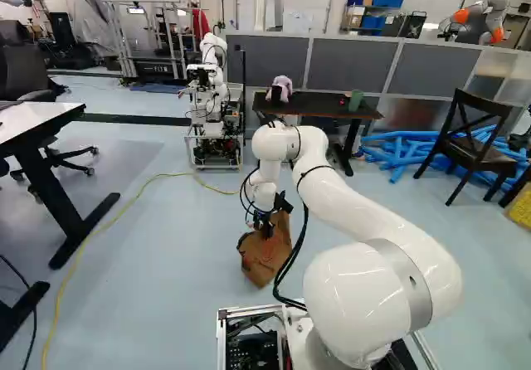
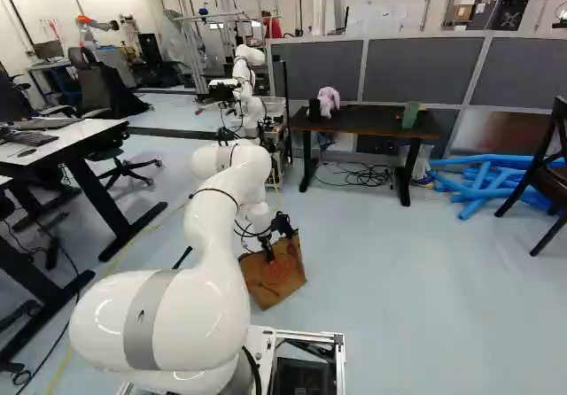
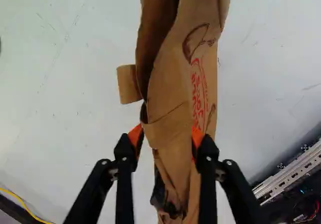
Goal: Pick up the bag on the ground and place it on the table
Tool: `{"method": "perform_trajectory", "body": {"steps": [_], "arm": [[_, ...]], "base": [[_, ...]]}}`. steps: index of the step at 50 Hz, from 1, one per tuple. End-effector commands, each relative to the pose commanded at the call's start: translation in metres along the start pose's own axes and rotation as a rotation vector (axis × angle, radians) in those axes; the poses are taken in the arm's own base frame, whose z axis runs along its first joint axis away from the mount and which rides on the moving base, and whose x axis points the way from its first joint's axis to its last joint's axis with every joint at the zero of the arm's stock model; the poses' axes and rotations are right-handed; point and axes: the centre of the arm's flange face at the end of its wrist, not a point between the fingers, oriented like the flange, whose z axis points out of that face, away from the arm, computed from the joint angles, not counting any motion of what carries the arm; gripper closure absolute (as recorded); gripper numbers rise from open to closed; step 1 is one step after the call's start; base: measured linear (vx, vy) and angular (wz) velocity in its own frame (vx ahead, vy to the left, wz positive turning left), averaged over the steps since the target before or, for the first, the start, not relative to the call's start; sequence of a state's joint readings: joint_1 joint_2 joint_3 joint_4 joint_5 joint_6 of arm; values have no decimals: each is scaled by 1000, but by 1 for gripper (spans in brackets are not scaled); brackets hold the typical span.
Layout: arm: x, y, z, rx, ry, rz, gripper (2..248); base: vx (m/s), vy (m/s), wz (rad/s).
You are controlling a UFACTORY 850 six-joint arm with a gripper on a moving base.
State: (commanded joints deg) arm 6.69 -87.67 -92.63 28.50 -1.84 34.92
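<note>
Claw (image 1: 265, 231): held low over the bag; its two fingers are seen spread apart, with the bag between them and no firm grip shown.
Bag (image 2: 275, 275): brown paper, set on the floor (image 2: 381, 280) and tilted; its mouth, folded strip and red print are shown close up in the wrist view.
Metal frame (image 3: 288, 171): seen to one side of the bag in the wrist view.
White counter (image 2: 84, 138): keyboard (image 2: 44, 124) shown in the right base view; that end is cut off in the left.
Yellow cable (image 1: 129, 204): traced more fully in the left base view.
Open floor: left between the bag and the dark counter (image 2: 372, 122).
Counter top: pink plush toy (image 2: 329, 100) and green cup (image 2: 410, 114) set well apart; bare surface and front edge seen between.
Chair (image 1: 477, 142): shown whole only in the left base view; blue tubes (image 1: 402, 150) are piled between it and the counter.
</note>
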Motion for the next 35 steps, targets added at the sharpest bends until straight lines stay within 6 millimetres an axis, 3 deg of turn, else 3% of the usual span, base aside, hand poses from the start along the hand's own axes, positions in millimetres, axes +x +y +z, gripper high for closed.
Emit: {"method": "perform_trajectory", "body": {"steps": [4,5,10,11,15,16,35], "arm": [[0,0,0,0,0,0,124],[0,0,0,0,0,0,161],[0,0,0,0,0,0,161],[0,0,0,0,0,0,198],[0,0,0,0,0,0,198],[0,0,0,0,0,0,229],[0,0,-4,0,0,0,229]], "base": [[0,0,0],[0,0,0],[0,0,0],[0,0,0],[0,0,0],[0,0,0],[0,0,0]]}}
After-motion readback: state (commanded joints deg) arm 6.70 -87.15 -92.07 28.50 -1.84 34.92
